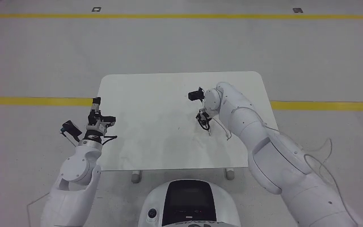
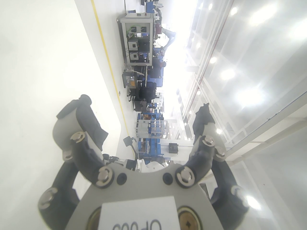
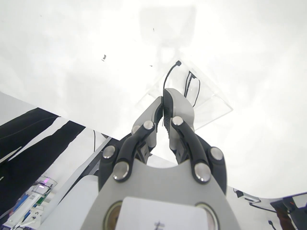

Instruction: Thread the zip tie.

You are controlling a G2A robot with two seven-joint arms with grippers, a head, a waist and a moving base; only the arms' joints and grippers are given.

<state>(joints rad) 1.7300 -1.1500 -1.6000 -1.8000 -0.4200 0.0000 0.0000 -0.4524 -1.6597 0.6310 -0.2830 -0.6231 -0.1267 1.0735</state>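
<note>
My right gripper (image 3: 163,94) is shut on a thin black zip tie (image 3: 168,75). The strap curves out past the fingertips and ends in its small square head (image 3: 178,62). Just below it a clear shallow tray (image 3: 213,101) lies on the white table (image 1: 153,113) with more black zip ties (image 3: 193,87) inside. Seen from the top, the right gripper (image 1: 203,120) hangs over the table's right-centre. My left gripper (image 1: 102,112) is at the table's left edge. It stands open (image 2: 144,106), facing out into the room, with nothing between its fingers.
The white table carries only the clear tray near the right gripper. Its left and middle parts are bare. Grey floor with yellow lines (image 1: 181,16) surrounds the table.
</note>
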